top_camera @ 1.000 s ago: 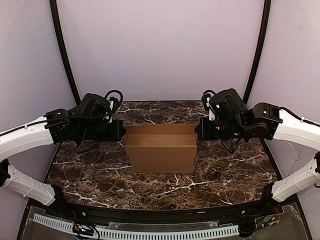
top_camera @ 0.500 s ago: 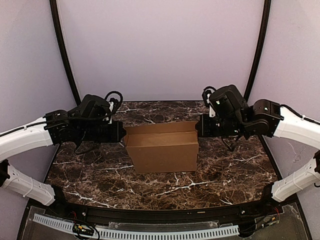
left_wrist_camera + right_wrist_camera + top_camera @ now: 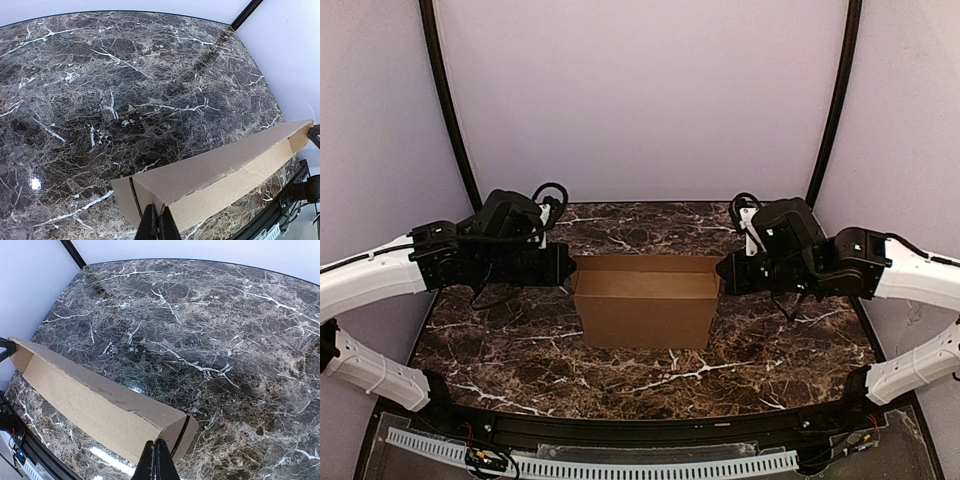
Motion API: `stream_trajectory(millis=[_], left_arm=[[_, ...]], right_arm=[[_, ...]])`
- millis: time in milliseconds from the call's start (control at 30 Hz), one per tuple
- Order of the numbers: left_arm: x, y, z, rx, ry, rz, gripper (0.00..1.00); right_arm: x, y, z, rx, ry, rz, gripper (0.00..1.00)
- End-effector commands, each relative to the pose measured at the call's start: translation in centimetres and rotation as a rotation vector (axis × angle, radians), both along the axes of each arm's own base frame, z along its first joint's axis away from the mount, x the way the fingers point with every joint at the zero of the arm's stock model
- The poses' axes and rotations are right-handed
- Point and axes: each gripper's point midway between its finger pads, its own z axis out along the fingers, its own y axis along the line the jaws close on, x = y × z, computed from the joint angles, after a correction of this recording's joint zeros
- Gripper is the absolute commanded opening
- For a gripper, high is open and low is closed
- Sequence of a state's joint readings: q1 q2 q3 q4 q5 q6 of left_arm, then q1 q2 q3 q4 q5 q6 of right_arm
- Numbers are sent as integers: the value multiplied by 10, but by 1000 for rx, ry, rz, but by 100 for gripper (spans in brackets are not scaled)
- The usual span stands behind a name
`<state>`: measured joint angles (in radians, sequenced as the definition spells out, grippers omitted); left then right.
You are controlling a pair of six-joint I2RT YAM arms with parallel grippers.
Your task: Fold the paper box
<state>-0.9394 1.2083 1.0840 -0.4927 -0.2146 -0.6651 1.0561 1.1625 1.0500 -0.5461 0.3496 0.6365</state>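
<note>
Left gripper (image 3: pixel 565 268) is clenched: in the left wrist view its two fingers (image 3: pixel 150 225) lie pressed together with no gap between them. The closed tip of the left gripper (image 3: pixel 156 214) meets the left end of the paper box (image 3: pixel 645 305) at the upper edge of that end.

Right gripper (image 3: pixel 722 270) is likewise clenched, and in the right wrist view its fingers (image 3: pixel 162 462) are pressed together. The closed tip of the right gripper (image 3: pixel 156 449) meets the right end of the box at the upper edge. It cannot be told whether either gripper has cardboard pinched between its fingers.

The box stands on the dark marble desk (image 3: pixel 510 340), directly between the two grippers, with one long wall facing the arm bases. It is plain brown cardboard and open at the top.

In the left wrist view the box (image 3: pixel 225 172) shows its inner long wall, with an end flap folded around the corner just beside the fingers and a slit cut at the fold. In the right wrist view the box (image 3: pixel 95 407) shows the same arrangement at its other end. Bare desk (image 3: pixel 100 75) (image 3: pixel 225 315) lies beyond the box in both wrist views.
</note>
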Motion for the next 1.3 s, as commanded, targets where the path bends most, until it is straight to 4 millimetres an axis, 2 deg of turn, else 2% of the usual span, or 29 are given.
stream_trajectory(millis=[0,433,533,767,867,1033,1100,1167,1267], left_arm=[[-19,-16,-21,18,74,-94,1],[-33,-15,-50,69,97,-122,1],[-42,-15,-62,77,103,-137,1],[-60,-17,-75,47,52,-150,1],[-64,-12,-89,52,52,-140,1],[-65,-6,-94,54,31,-115,1],[-65,-3,-96,56,29,-105,1],[-65,-1,-97,57,24,-97,1],[-64,2,-94,65,13,-87,1]], right_arm=[[-14,24,10,117,-50,116,0],[-23,16,-15,69,-169,99,0],[-29,17,-23,63,-187,101,0],[-42,14,-48,54,-191,84,0],[-46,15,-58,48,-177,82,0],[-52,15,-76,34,-151,87,0],[-55,14,-80,27,-142,93,4],[-56,11,-79,16,-139,93,13],[-57,7,-68,5,-149,105,24]])
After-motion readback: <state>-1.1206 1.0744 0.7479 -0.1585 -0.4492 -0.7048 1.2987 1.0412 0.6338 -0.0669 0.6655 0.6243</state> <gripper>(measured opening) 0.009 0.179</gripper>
